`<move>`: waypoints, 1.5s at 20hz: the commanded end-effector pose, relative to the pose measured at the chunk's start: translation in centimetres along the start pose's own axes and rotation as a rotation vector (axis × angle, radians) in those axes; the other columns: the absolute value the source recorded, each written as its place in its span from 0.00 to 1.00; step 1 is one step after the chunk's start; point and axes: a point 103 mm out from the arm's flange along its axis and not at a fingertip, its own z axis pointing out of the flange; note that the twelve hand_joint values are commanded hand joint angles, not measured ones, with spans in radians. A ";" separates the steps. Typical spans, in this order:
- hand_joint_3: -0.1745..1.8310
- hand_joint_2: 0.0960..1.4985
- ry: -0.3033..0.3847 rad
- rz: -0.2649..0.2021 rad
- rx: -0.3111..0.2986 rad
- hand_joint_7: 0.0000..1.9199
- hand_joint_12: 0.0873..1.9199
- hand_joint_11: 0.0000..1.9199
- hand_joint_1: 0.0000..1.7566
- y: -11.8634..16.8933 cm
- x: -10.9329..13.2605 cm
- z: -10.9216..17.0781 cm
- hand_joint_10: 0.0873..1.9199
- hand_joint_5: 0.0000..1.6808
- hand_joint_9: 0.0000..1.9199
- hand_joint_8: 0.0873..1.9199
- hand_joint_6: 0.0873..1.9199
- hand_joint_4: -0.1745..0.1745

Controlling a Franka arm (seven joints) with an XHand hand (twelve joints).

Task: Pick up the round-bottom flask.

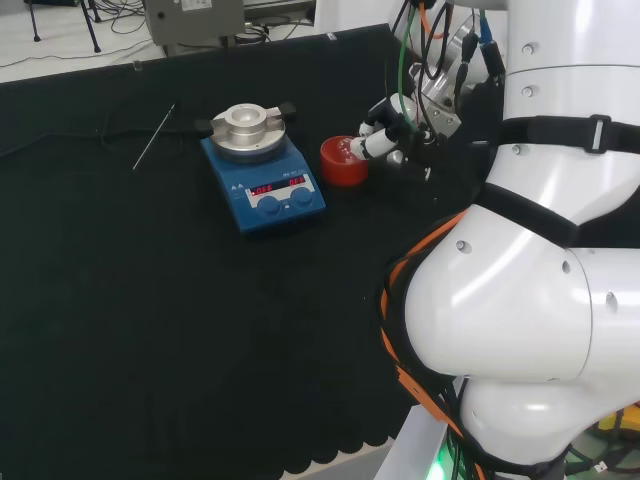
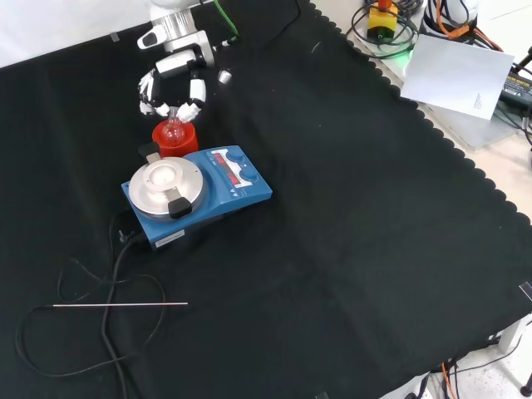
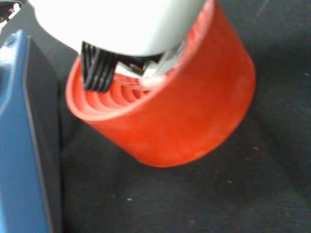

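The hand (image 2: 172, 83) hangs over the red ribbed stand (image 2: 174, 140), its fingers (image 2: 196, 93) curled inward in a ring around the neck of the round-bottom flask (image 2: 172, 127). From the front view I cannot tell whether they already touch the glass, so I would call them closing round it rather than holding it. In the head view the hand (image 1: 385, 135) sits just beside the red ribbed stand (image 1: 344, 161), at its right rim.

The flask rests in the stand, its clear bulb low inside the ribs and its neck upright between the fingertips. It looks small, thin-walled and light, so weight should be no trouble, but glass is slick and brittle. The neck seems the sensible place to take it, since the bulb is sunk in the stand, and the lift should probably go straight up so the bulb clears the ribs without dragging the stand along.

Just beside the stand, nearer the front camera, is the blue hotplate stirrer (image 2: 198, 193); the wrist view shows its blue side (image 3: 24, 141) close against the stand. That side is tight. Toward the far edge of the cloth (image 2: 349, 249) under the arm, and across the wide bare stretch to the right in the front view, there is room. A thin metal rod (image 2: 116, 305) and a black cable (image 2: 83, 291) lie crossed, near the cloth's lower left corner.
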 end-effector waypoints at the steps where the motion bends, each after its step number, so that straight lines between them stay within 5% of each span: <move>1: 0.67 0.24 0.006 -0.052 0.019 0.33 0.67 0.17 0.64 -0.1 2.3 -1.0 0.26 0.72 0.39 0.29 0.54 1.00; 14: 0.67 0.24 -0.088 -0.129 0.061 0.31 0.67 0.17 0.64 -0.5 6.6 -2.6 0.26 0.72 0.39 0.28 0.55 1.00; 18: 0.66 0.25 -0.136 -0.113 0.056 0.31 0.67 0.17 0.64 -0.8 6.4 -2.5 0.25 0.72 0.39 0.28 0.54 1.00; 20: 0.56 0.32 -0.168 -0.092 0.056 0.29 0.67 0.15 0.63 -1.3 5.8 -2.4 0.26 0.70 0.37 0.29 0.49 1.00; 22: 0.48 0.34 -0.191 -0.073 0.045 0.25 0.68 0.12 0.57 -2.0 5.1 -2.5 0.28 0.60 0.33 0.30 0.47 0.61; 24: 0.46 0.33 -0.196 -0.050 0.031 0.22 0.70 0.09 0.53 -2.8 4.5 -2.7 0.29 0.52 0.31 0.31 0.47 0.41; 30: 0.43 0.32 -0.235 0.027 0.012 0.16 0.71 0.03 0.49 -5.2 3.2 -2.1 0.32 0.36 0.26 0.33 0.44 0.29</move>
